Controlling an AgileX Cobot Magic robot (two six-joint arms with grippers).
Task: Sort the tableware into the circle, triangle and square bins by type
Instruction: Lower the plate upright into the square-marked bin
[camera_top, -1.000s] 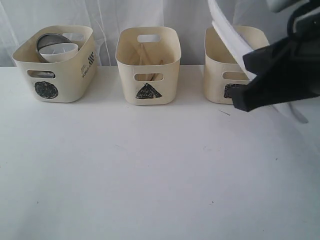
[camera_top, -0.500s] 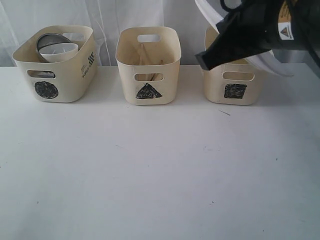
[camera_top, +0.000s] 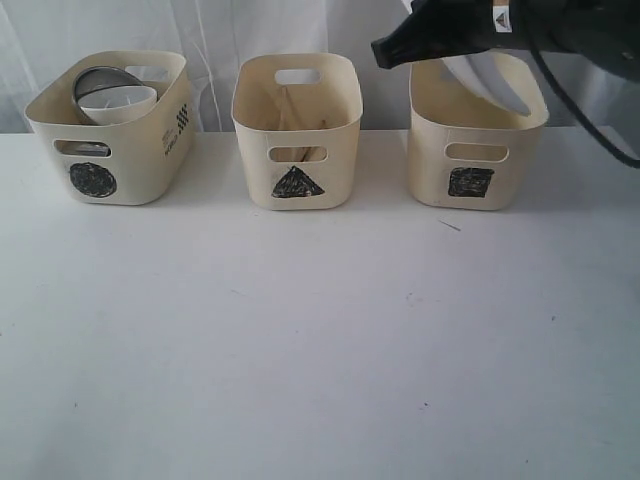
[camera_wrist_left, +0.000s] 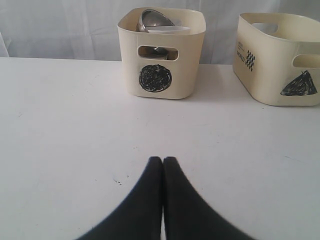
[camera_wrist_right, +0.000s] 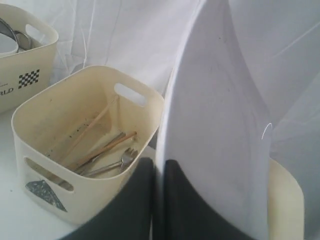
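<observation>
The large white plate (camera_top: 478, 72) is held on edge and tilted by the right claw (camera_wrist_right: 159, 170), which is clamped shut on the rim. In the ext. view it sits at upper right, over the square bin (camera_top: 478, 160). Its lower part seems to be dipped behind the bin's front wall; how deep can't be told.

Risks, as judged:
- The grip is on a thin rim only, so the plate could pivot or slip if swung fast.
- The plate looks wide vs. the bin mouth. If lowered askew, a corner may catch the rim, and the light bin may be tipped or shoved back.
- If let go too high, a hard drop is likely, w/ the plate bouncing or left leaning over the edge.
- The claw's nose is seen above the gap next to the triangle bin (camera_top: 296, 150). A sideways drift could knock that bin, w/ chopsticks (camera_wrist_right: 105, 147) and fork (camera_wrist_right: 119, 162) inside.

Room: gaps btw. bins are narrow, and the curtain (camera_top: 250, 30) hangs close behind them, so little margin is left at the back. The table (camera_top: 300, 350) across the centre and lower frame is open; exit upward or toward the front is judged safest.

The left claw (camera_wrist_left: 163, 162) is shut and empty, high over the table in front of the circle bin (camera_top: 120, 150), well apart from the plate.
</observation>
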